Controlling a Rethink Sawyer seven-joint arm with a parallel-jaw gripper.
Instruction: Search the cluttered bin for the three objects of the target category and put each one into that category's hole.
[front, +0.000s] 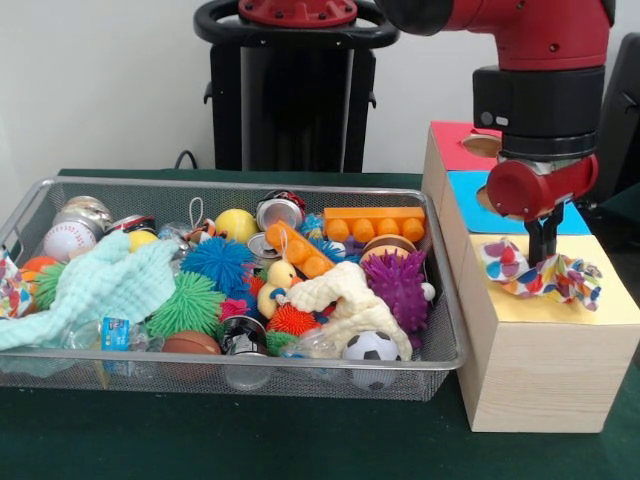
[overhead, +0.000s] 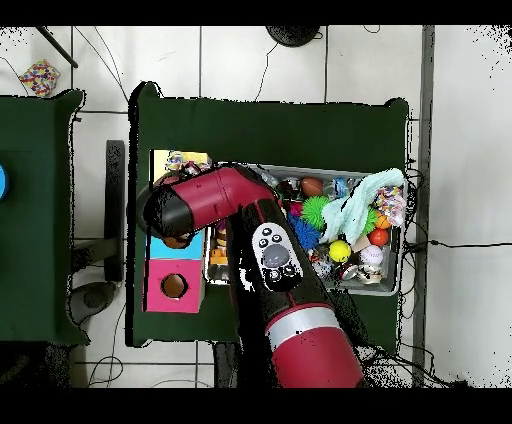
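Gripper (front: 543, 240) on the red and black arm (front: 540, 60) hangs straight down over the yellow-topped box (front: 545, 345), its dark tip pressed into a dotted cloth (front: 540, 272). The jaws are closed on the fabric.

That cloth, white with bright multicoloured patches, lies crumpled on the box's yellow top, near the bench's front corner on the side away from the basket. It covers the spot where the hole would be, so the hole itself is hidden; the gripper seems placed to push or drop the cloth down into it.

Behind this box stand a blue-topped box (front: 480, 205) and a red-topped box (front: 455, 145), in a row toward the bench's far edge.

The wire mesh basket (front: 230, 365) stands beside the boxes, packed with spiky rubber balls, a rubber duck, a soccer ball and a mint cloth (front: 105, 285). Another patterned cloth (front: 12, 285) pokes over its outer end.
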